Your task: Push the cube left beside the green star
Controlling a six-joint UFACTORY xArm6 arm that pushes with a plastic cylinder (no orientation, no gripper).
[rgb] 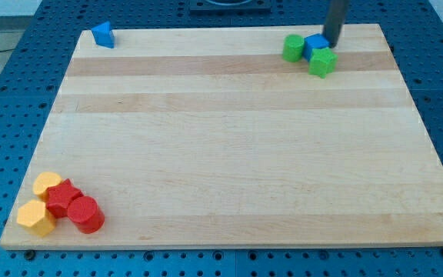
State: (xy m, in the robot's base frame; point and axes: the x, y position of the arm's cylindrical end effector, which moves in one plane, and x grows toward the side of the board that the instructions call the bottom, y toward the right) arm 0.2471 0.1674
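Note:
A blue cube (314, 46) sits near the view's top right on the wooden board (229, 154). A green star-like block (322, 63) touches it just below and to the right. A second green block (293, 48), rounder in shape, touches the cube's left side. My tip (331, 46) is at the cube's right edge, just above the star-like block. The dark rod rises from there out of the view's top.
A blue wedge-shaped block (103, 35) lies at the board's top left corner. At the bottom left is a cluster of two yellow blocks (47, 185) (35, 218) and two red blocks (64, 198) (85, 215).

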